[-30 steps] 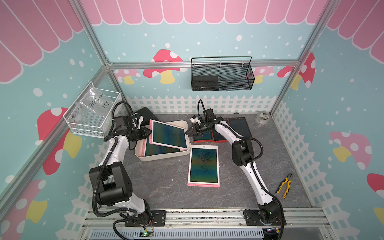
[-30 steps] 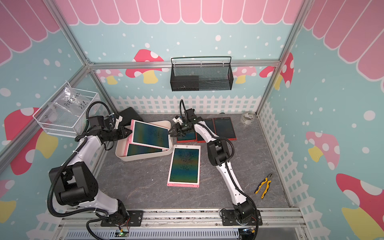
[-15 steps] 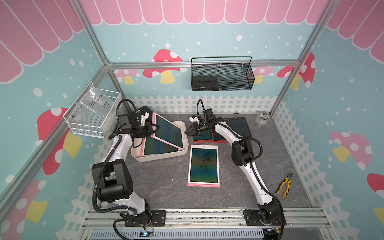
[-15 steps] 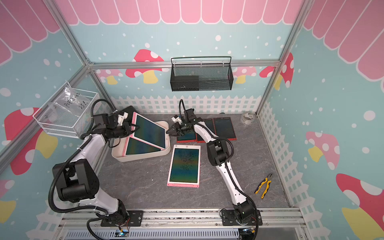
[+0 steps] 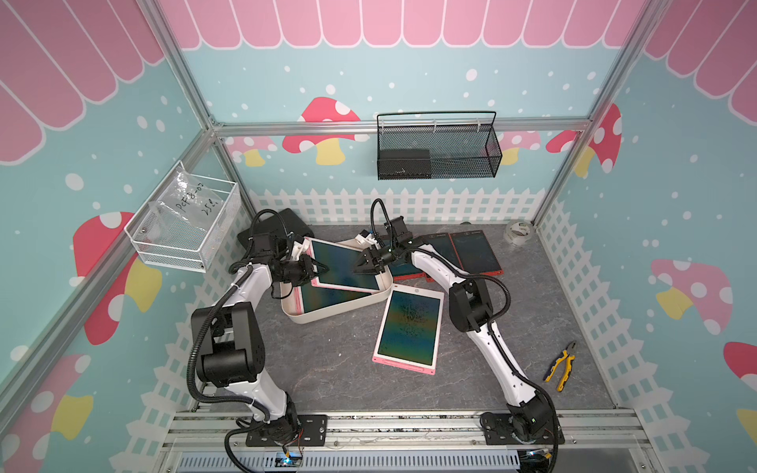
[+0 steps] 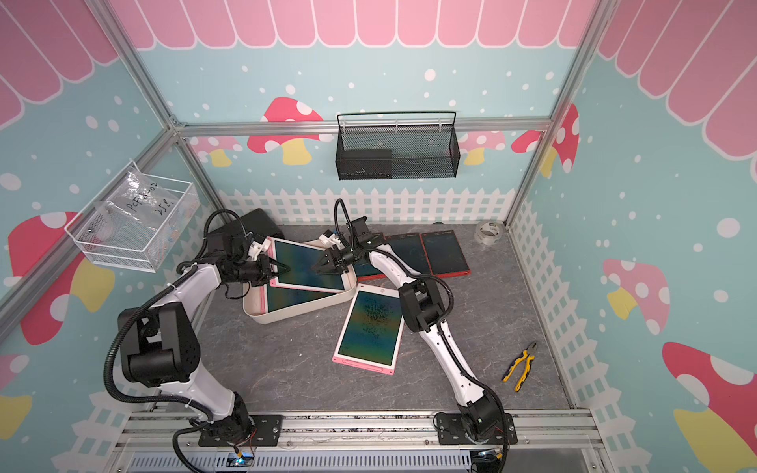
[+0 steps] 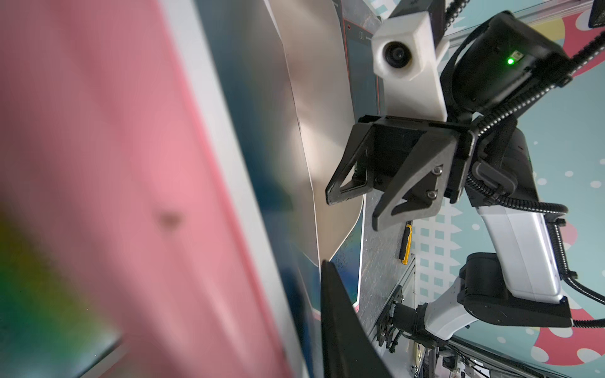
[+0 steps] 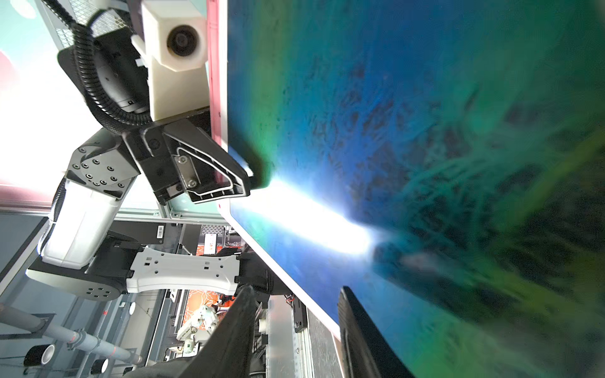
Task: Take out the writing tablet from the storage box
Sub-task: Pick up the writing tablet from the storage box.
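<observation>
The cream-white storage box [image 5: 340, 313] [image 6: 295, 317] sits at the table's back left. One pink writing tablet [image 5: 323, 297] lies flat inside it. A second pink writing tablet [image 5: 344, 262] [image 6: 307, 262] slants above it, left edge raised. My left gripper [image 5: 323, 268] [image 6: 286, 269] is shut on that raised edge; in the left wrist view only one finger [image 7: 340, 327] shows beside the tablet's pink back. My right gripper [image 5: 359, 270] [image 6: 317, 268] [image 8: 294, 288] is open, its jaws on either side of the tablet's right edge.
A third pink tablet [image 5: 409, 323] lies on the table right of the box. Red-framed tablets [image 5: 471, 252] lie behind the right arm. Yellow pliers [image 5: 563, 364], a tape roll [image 5: 518, 233], a black case [image 5: 282, 219] and two wall baskets [image 5: 438, 151] [image 5: 184, 223] stand around.
My left gripper has closed tighter and shifted right with the tablet, which tilts differently. The storage box has slid and turned slightly. My right gripper has moved in to the tablet's right edge.
</observation>
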Available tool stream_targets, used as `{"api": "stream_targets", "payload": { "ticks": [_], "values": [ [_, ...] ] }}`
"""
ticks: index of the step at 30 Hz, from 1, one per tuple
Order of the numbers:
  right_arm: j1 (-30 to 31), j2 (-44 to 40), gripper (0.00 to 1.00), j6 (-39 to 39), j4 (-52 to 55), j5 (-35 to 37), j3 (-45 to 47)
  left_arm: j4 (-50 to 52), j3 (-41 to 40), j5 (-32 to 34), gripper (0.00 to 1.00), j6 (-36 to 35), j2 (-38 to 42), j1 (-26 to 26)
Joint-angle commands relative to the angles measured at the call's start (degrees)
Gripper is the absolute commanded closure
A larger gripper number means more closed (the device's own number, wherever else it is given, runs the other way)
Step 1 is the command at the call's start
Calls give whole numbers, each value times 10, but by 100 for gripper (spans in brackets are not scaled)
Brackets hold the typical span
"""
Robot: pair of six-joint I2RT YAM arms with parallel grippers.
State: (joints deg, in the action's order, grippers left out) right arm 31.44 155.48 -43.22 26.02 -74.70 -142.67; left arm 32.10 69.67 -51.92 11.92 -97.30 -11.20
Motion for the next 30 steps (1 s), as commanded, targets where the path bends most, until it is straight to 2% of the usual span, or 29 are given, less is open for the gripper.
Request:
{"api": "stream_targets", "payload": {
  "ticks": [1,5,10,19,30],
  "values": [
    [-6,-1,56,-1,-19,-12,1,34,18,9,88,-32,3,-14],
    [-17,-10,57,3,-33,-11,2,57,21,14,93,-47,10,-33],
    [-31,-42,57,16,-53,10,17,76,29,17,94,-58,33,-49],
    [-100,-167,57,50,-65,185,175,116,63,23,94,-65,69,-59],
    [-111,-169,57,46,-45,201,224,127,70,11,93,-37,139,-53]
  ]
}}
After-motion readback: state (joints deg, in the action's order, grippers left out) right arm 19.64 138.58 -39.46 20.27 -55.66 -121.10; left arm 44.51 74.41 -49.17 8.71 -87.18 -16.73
